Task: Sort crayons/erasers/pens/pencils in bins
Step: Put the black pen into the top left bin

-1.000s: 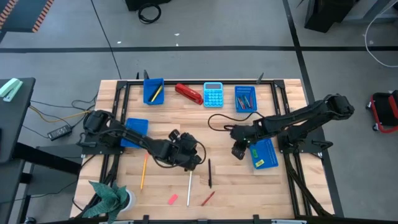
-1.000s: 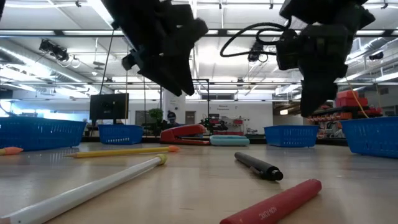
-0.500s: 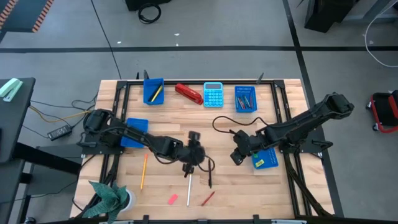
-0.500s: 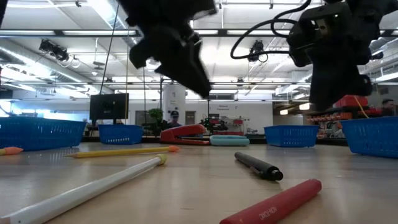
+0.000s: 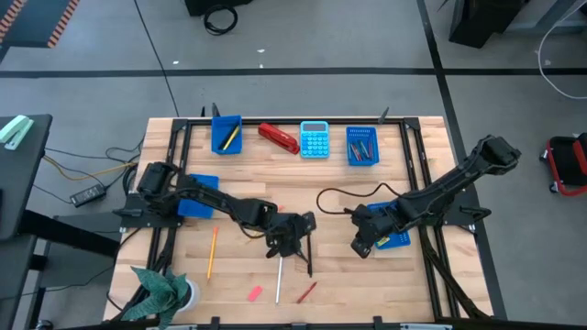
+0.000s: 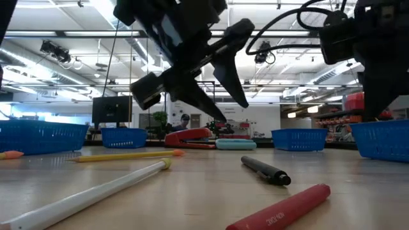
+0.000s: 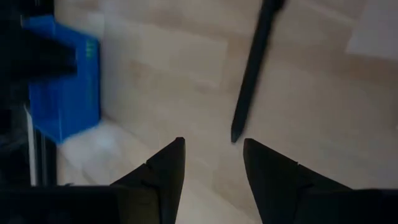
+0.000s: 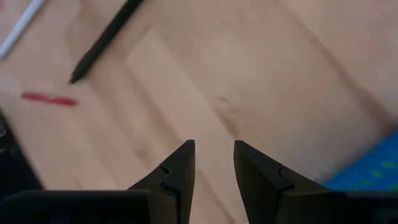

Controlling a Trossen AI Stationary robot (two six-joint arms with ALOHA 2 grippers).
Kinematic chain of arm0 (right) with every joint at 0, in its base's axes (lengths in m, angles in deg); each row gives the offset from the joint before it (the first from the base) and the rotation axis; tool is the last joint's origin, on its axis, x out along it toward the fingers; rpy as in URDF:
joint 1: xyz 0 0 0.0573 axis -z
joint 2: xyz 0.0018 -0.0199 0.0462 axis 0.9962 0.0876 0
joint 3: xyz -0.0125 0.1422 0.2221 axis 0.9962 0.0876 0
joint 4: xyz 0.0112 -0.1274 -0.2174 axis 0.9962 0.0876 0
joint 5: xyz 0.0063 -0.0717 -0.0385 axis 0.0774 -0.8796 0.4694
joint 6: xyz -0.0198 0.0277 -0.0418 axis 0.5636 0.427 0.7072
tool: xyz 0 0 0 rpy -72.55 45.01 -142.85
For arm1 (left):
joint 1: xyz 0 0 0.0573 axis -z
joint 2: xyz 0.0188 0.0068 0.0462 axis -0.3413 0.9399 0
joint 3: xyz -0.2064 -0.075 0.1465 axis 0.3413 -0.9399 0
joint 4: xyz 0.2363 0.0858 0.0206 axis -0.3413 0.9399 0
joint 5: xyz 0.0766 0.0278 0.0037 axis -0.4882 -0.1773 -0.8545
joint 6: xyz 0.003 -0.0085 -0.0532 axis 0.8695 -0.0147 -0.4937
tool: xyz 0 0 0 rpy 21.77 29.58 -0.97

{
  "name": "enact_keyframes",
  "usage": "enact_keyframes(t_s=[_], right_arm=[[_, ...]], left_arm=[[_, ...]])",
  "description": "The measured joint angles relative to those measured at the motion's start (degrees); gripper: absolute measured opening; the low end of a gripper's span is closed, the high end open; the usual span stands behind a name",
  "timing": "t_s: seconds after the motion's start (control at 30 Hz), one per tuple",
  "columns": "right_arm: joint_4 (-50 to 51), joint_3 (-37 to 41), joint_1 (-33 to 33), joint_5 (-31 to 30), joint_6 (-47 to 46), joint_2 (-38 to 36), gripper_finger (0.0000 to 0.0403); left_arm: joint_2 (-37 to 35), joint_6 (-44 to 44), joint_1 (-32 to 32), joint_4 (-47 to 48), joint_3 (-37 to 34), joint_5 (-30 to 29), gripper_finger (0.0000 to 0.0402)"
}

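A black pen (image 5: 309,255) lies on the wooden table near its middle. My left gripper (image 5: 295,235) hangs open just above the pen's far end, touching nothing; its wrist view shows the pen (image 7: 251,70) ahead of the open fingers. My right gripper (image 5: 359,246) hovers open and empty beside the near right blue bin (image 5: 396,235). A white pencil (image 5: 279,279), an orange pencil (image 5: 212,253), a red crayon (image 5: 306,291) and a pink eraser (image 5: 255,293) lie flat toward the near edge. In the low view my left gripper (image 6: 233,112) hangs over the pen (image 6: 265,171).
Three more blue bins stand at the far left (image 5: 227,134), the far right (image 5: 362,145) and the left (image 5: 198,194). A red stapler (image 5: 278,137) and a light-blue calculator (image 5: 315,139) lie along the far edge. A green plant (image 5: 160,291) sits at the near left corner.
My left gripper has gone toward the table's right edge and slightly down, toward the black pen, and has rolled strongly about its pointing line. My right gripper has swung toward the near edge alongside the near right bin. No object on the table has moved.
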Motion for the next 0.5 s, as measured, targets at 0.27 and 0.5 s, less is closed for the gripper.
enact_keyframes(t_s=[0.27,0.5], right_arm=[[8.1,0.0,-3.6,-16.0,-9.0,0.0,0.0117],[8.8,0.0,-3.3,-21.6,-9.3,0.0,0.0117]], left_arm=[[1.6,5.6,0.9,-2.1,0.1,6.3,0.0172],[5.3,12.5,0.9,-6.9,0.1,9.6,0.0172]])
